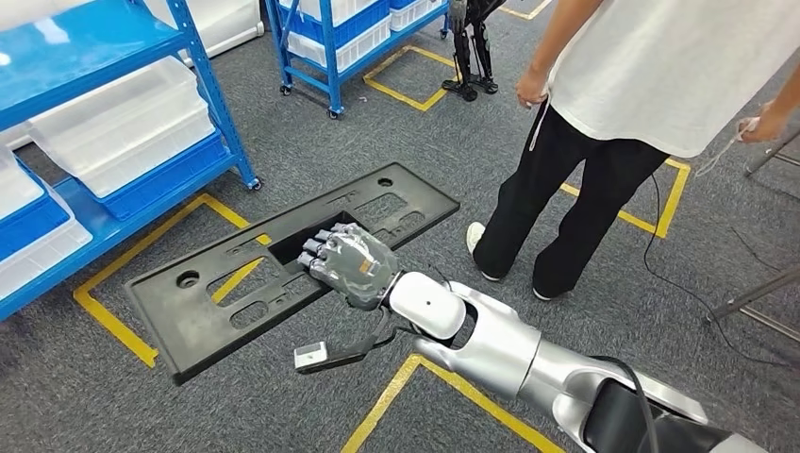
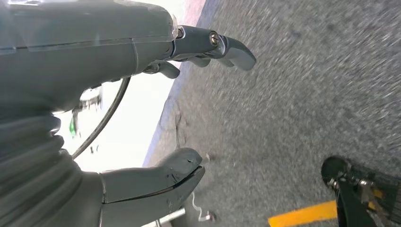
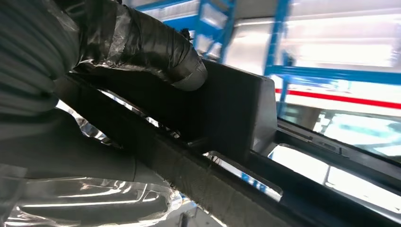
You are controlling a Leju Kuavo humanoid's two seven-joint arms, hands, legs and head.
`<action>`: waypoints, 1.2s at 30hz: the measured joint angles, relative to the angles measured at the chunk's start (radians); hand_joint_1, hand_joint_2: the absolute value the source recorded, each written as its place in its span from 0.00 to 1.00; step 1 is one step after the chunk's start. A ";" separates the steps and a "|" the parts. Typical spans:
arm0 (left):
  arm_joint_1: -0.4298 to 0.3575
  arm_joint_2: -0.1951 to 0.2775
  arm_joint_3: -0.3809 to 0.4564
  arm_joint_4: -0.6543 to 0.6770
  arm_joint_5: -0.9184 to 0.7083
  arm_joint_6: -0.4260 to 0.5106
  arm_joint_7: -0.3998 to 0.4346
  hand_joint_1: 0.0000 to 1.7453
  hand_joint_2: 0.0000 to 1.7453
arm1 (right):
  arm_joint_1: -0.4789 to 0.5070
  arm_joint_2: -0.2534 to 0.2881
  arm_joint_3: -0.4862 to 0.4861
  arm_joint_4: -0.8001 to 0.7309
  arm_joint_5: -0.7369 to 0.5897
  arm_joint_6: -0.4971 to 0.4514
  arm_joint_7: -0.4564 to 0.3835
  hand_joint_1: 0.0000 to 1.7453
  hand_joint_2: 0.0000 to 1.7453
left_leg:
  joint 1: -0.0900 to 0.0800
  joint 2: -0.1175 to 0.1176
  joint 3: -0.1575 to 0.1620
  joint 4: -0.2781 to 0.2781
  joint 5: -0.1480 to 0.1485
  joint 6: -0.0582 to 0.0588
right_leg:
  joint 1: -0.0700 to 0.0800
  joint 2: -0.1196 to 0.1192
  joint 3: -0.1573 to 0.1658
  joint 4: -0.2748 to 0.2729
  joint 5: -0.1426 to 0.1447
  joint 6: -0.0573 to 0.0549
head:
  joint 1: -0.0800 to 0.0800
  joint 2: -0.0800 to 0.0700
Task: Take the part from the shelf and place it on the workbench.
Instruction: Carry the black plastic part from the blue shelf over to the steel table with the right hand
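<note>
Right hand (image 1: 351, 267) around unlabelled part (image 1: 217, 293)

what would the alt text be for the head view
The robot's right hand grips a long black plastic panel with cutouts above grey carpet with yellow floor tape. Blue shelving holding clear bins stands at left, and a person stands close at right.

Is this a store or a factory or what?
Probably a factory or warehouse workroom. There are blue metal shelves holding clear plastic bins, yellow tape lines marking the grey carpet floor, and the right robot hand is carrying a long black plastic part.
</note>
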 joint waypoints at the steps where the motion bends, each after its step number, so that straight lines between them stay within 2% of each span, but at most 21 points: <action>1: 0.001 0.000 0.000 0.000 0.002 -0.001 -0.001 0.00 1.00 | -0.008 -0.004 0.001 0.003 0.012 0.002 0.002 1.00 1.00 | -0.003 0.014 -0.001 -0.001 0.001 0.006 | 0.001 -0.037 -0.026 0.055 -0.030 0.001 | 0.000 0.000; 3: 0.003 0.000 -0.001 0.000 0.004 -0.001 -0.002 0.00 1.00 | -0.021 -0.011 0.003 0.010 0.030 0.004 0.004 1.00 1.00 | -0.011 0.043 -0.004 -0.001 0.002 0.012 | 0.002 -0.076 -0.086 0.184 -0.087 0.003 | 0.001 0.000; 5: 0.003 0.000 -0.002 0.000 0.004 -0.001 -0.002 0.00 1.00 | -0.025 -0.018 0.007 0.016 0.038 0.005 0.005 1.00 1.00 | -0.016 0.069 -0.005 -0.001 0.001 0.013 | 0.003 -0.083 -0.098 0.220 -0.086 0.001 | 0.001 0.000; 7: 0.002 -0.001 -0.006 0.000 0.005 -0.002 -0.002 0.00 1.00 | -0.031 -0.025 0.012 0.022 0.053 0.006 0.010 1.00 1.00 | -0.019 0.093 -0.002 -0.001 -0.001 0.013 | 0.007 -0.100 -0.034 0.112 -0.029 -0.010 | 0.001 0.000; 8: 0.001 -0.002 -0.009 0.000 0.006 -0.002 -0.003 0.00 1.00 | -0.038 -0.028 0.014 0.025 0.063 0.007 0.015 1.00 1.00 | -0.023 0.104 -0.001 -0.001 -0.002 0.012 | 0.015 -0.125 0.004 0.043 -0.008 -0.019 | 0.001 0.000; 10: 0.000 -0.004 -0.014 0.000 0.010 -0.004 -0.004 0.00 1.00 | -0.056 -0.031 0.018 0.029 0.083 0.011 0.020 1.00 1.00 | -0.027 0.125 0.000 -0.001 -0.006 0.007 | 0.030 -0.160 0.046 -0.041 0.009 -0.034 | 0.000 0.000; 11: 0.000 -0.004 -0.017 0.000 0.013 -0.004 -0.004 0.00 1.00 | -0.064 -0.033 0.020 0.031 0.093 0.014 0.022 1.00 1.00 | -0.029 0.136 0.002 -0.002 -0.007 0.004 | 0.035 -0.162 0.048 -0.050 0.006 -0.038 | 0.000 0.000; 13: -0.004 -0.005 -0.021 0.000 0.017 -0.005 -0.004 0.00 1.00 | -0.074 -0.038 0.024 0.038 0.109 0.019 0.026 1.00 1.00 | -0.029 0.149 0.006 -0.003 -0.012 -0.005 | 0.032 -0.137 0.050 -0.059 0.012 -0.045 | 0.000 0.000; 15: -0.008 -0.006 -0.024 -0.001 0.020 -0.005 -0.004 0.00 1.00 | -0.080 -0.043 0.030 0.044 0.118 0.022 0.033 1.00 1.00 | -0.026 0.111 -0.007 0.034 -0.042 -0.014 | 0.024 -0.116 0.055 -0.070 0.020 -0.056 | 0.000 0.000; 17: -0.008 -0.007 -0.025 -0.001 0.023 -0.004 -0.004 0.00 1.00 | -0.084 -0.043 0.034 0.049 0.122 0.023 0.038 1.00 1.00 | -0.022 0.058 -0.057 0.144 -0.101 -0.021 | 0.019 -0.094 0.056 -0.074 0.025 -0.063 | 0.000 0.000; 19: -0.006 -0.007 -0.025 -0.001 0.025 -0.003 -0.004 0.00 1.00 | -0.085 -0.043 0.040 0.056 0.123 0.023 0.039 1.00 1.00 | -0.021 0.042 -0.113 0.254 -0.135 -0.026 | 0.019 -0.068 0.055 -0.073 0.025 -0.063 | 0.000 0.000; 20: -0.006 -0.007 -0.025 -0.001 0.025 -0.003 -0.004 0.00 1.00 | -0.085 -0.043 0.043 0.060 0.123 0.023 0.039 1.00 1.00 | -0.020 0.041 -0.122 0.266 -0.126 -0.027 | 0.018 -0.055 0.055 -0.071 0.025 -0.063 | 0.000 0.000; 21: -0.006 -0.007 -0.025 -0.001 0.026 -0.003 -0.004 0.00 1.00 | -0.085 -0.043 0.047 0.063 0.123 0.023 0.039 1.00 1.00 | -0.019 0.039 -0.114 0.241 -0.098 -0.029 | 0.017 -0.041 0.055 -0.068 0.025 -0.062 | 0.000 0.000; 22: -0.006 -0.007 -0.026 -0.001 0.027 -0.003 -0.004 0.00 1.00 | -0.085 -0.043 0.050 0.065 0.123 0.024 0.039 1.00 1.00 | -0.016 0.030 -0.091 0.183 -0.058 -0.030 | 0.016 -0.027 0.054 -0.064 0.023 -0.061 | 0.000 0.000; 24: -0.005 -0.007 -0.027 -0.001 0.031 -0.003 -0.004 0.00 1.00 | -0.088 -0.043 0.055 0.067 0.123 0.025 0.039 1.00 1.00 | -0.009 -0.018 -0.041 0.065 -0.005 -0.030 | 0.014 -0.002 0.046 -0.052 0.020 -0.052 | 0.000 0.000; 26: -0.003 -0.007 -0.029 -0.001 0.037 -0.003 -0.003 0.00 1.00 | -0.091 -0.043 0.058 0.070 0.123 0.029 0.040 1.00 1.00 | -0.008 -0.049 -0.023 0.018 0.000 -0.024 | 0.010 0.021 0.032 -0.045 0.024 -0.039 | 0.000 0.000; 28: -0.005 -0.008 -0.032 -0.001 0.041 -0.004 -0.003 0.00 1.00 | -0.092 -0.045 0.060 0.075 0.123 0.032 0.040 1.00 1.00 | -0.009 -0.031 -0.022 0.012 0.004 -0.012 | 0.008 0.039 0.022 -0.046 0.030 -0.025 | 0.000 0.000; 30: -0.006 -0.008 -0.036 -0.001 0.043 -0.004 -0.002 0.00 1.00 | -0.095 -0.048 0.060 0.080 0.123 0.034 0.041 1.00 1.00 | -0.008 -0.006 -0.019 0.002 0.011 0.004 | 0.011 0.003 0.007 -0.021 0.013 -0.015 | 0.000 0.000; 32: -0.005 -0.009 -0.040 -0.001 0.047 -0.004 -0.001 0.00 1.00 | -0.101 -0.049 0.060 0.085 0.123 0.035 0.044 1.00 1.00 | -0.012 0.019 -0.017 -0.003 0.014 0.016 | 0.012 -0.059 -0.040 0.076 -0.041 -0.008 | 0.001 0.000; 34: -0.002 -0.008 -0.042 -0.001 0.050 -0.004 -0.001 0.00 1.00 | -0.102 -0.049 0.060 0.091 0.123 0.036 0.048 1.00 1.00 | -0.016 0.046 -0.018 -0.003 0.013 0.020 | 0.008 -0.080 -0.094 0.191 -0.088 -0.003 | 0.002 0.000; 36: -0.002 -0.007 -0.043 -0.001 0.054 -0.004 0.000 0.00 1.00 | -0.102 -0.049 0.061 0.097 0.123 0.037 0.052 1.00 1.00 | -0.017 0.071 -0.018 -0.003 0.011 0.020 | 0.004 -0.085 -0.094 0.198 -0.072 -0.001 | 0.002 0.000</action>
